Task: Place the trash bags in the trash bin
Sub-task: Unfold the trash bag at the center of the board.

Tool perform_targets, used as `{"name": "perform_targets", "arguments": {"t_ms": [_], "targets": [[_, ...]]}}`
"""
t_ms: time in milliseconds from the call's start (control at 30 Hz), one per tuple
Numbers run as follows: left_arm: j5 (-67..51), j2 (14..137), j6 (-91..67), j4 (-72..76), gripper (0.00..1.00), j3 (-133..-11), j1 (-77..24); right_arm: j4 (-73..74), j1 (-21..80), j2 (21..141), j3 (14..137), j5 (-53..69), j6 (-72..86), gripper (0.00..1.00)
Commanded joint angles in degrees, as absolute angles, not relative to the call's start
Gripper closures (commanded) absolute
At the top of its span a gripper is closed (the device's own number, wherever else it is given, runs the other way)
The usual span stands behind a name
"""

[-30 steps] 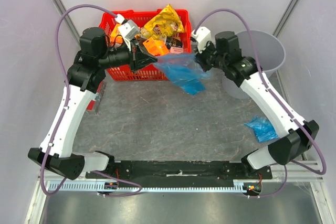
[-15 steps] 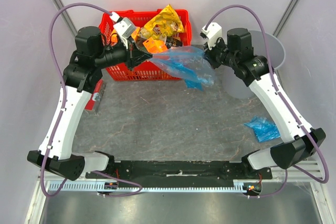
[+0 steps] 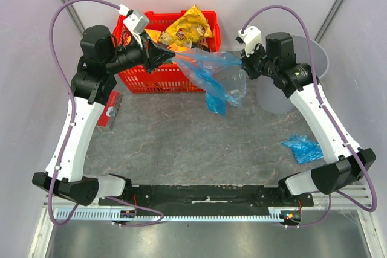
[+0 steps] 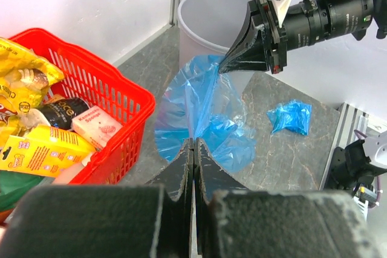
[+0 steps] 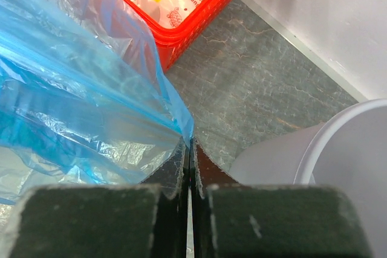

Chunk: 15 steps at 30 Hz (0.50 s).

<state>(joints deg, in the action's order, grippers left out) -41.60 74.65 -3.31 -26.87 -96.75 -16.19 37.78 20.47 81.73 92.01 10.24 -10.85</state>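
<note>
At the left, our left tool (image 3: 172,57) is pinched shut on one edge of a blue bag (image 3: 214,77), just in front of the red mesh basket (image 3: 151,80). We hold the bag above the bench (image 3: 181,143), spread between both tools. It is thin, glossy, wrinkled translucent film that sags in the middle. Our right tool (image 3: 242,64) is clamped tight on the opposite edge, beside the round, smooth grey bin (image 4: 211,25). Nothing shows inside the bin, so we judge both bags remain to go. A second bag (image 3: 302,148), crumpled, lies on the bench at the right.
</note>
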Motion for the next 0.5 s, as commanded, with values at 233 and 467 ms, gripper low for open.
{"name": "perform_targets", "arguments": {"t_ms": [233, 467], "targets": [[-36.5, 74.5, -7.2, -23.4, 0.98, -99.3, -15.8, 37.8, 17.8, 79.6, 89.2, 12.4, -10.6, 0.83], [-35.7, 74.6, -7.7, -23.1, 0.98, -99.9, -15.9, 36.7, 17.9, 80.0, 88.2, 16.1, -9.7, 1.00]]}}
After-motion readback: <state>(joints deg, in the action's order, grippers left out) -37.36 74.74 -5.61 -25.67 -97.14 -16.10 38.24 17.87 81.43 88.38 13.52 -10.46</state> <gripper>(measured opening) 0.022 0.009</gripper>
